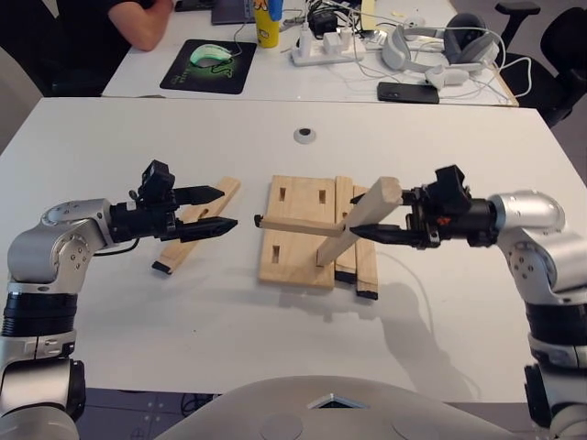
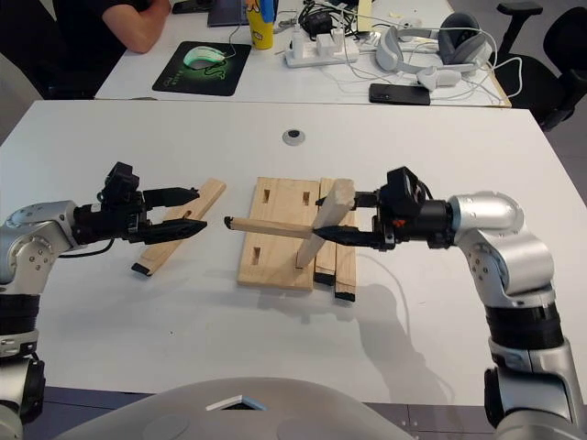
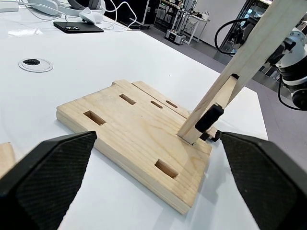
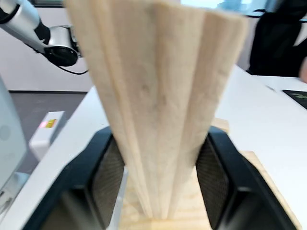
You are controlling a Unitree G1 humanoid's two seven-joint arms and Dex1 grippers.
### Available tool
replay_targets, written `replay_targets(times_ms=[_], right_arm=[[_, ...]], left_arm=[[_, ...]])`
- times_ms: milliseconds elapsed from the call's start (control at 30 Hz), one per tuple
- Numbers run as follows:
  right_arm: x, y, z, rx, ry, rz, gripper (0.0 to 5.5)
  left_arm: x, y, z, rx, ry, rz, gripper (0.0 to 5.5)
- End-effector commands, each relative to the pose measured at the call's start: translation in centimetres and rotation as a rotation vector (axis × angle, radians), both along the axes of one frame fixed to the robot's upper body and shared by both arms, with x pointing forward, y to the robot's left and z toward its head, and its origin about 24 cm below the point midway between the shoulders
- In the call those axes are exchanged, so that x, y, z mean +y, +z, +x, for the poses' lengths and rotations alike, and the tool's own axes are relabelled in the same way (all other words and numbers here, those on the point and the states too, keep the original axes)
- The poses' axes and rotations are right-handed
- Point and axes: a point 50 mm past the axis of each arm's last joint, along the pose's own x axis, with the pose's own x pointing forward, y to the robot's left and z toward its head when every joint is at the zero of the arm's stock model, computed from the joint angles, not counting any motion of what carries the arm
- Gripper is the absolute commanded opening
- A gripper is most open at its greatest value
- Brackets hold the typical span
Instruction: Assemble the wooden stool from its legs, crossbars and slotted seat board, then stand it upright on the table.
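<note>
Up close, pads (image 4: 108, 177) of the right claw (image 4: 160, 184) pinch the leg (image 4: 158, 105).

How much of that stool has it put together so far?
Early days. Done: one crossbar sits joined to a leg. In hand: the right pincer grips that leg, tilted, its lower end on the flat seat board. The left pincer is open above a loose leg. Left: two more legs beside the board, the other joints, standing it up.
</note>
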Motion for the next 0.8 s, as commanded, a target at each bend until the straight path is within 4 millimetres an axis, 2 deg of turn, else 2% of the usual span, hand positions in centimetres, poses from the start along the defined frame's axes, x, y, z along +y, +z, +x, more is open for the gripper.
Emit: replay_targets(times_ms=[33,200,367,500,667,800], right_arm=[[-0.8,-4.8,-2.7,0.184,-0.093,-0.108,2.05],[-0.2,-5.8,-2.9,0.172,-0.095,-0.166,2.05],[0.3,-5.5,-0.8,0.155,-0.164,-0.203,2.05],[-0.6,-7.2,0.1,0.194,-0.237,-0.264,2.05],[-0.8,-8.4,-1.0,0.238,-0.186,-0.295,2.05],[-1.0,-8.1,-0.4,0.215,-0.180,-0.287,2.05]], left_arm=[[1.0,0.2,-0.5,0.002,0.033,0.029,4.77],[1.3,0.4,-0.1,-0.005,0.042,0.037,4.77],[1.1,0.2,-0.3,-0.009,0.050,0.034,4.77],[1.1,-0.2,-0.5,-0.005,0.060,0.032,4.77],[1.1,-0.2,-0.7,-0.009,0.070,0.025,4.77],[1.1,-0.1,-0.6,-0.012,0.074,0.023,4.77]])
